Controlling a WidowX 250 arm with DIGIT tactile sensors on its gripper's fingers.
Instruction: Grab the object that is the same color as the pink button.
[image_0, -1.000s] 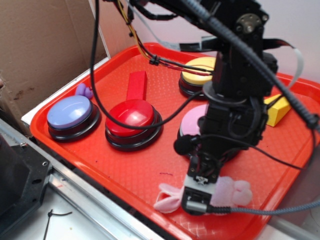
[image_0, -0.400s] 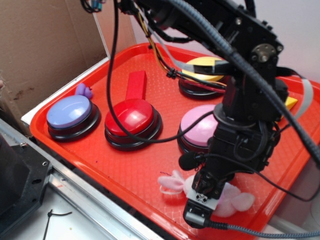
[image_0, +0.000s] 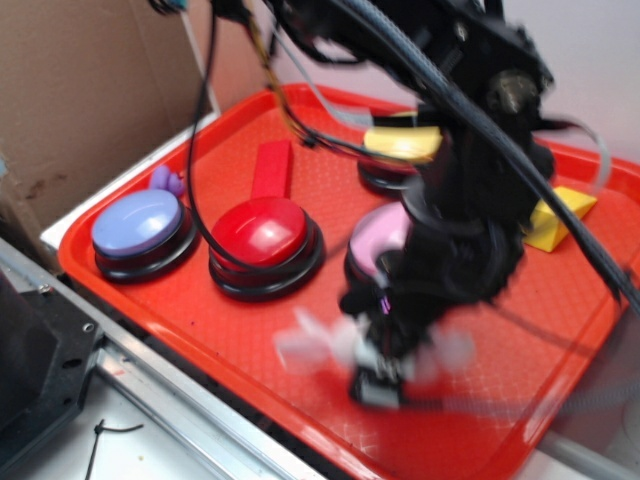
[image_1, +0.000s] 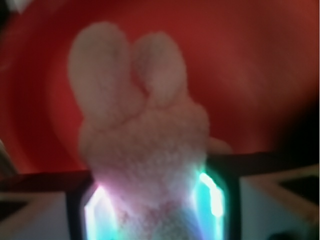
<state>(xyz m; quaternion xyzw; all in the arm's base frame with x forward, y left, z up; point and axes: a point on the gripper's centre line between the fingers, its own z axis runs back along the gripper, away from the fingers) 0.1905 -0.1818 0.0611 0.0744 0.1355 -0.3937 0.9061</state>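
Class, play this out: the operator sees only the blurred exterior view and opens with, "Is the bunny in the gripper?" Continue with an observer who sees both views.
Observer: Yes. In the wrist view the bunny sits between the two lit fingers, touching both.
Operator: Which way do its ears point?
Observer: The ears lie side by side, pointing away from the camera.
Operator: What is behind it?
Observer: Only the red tray.
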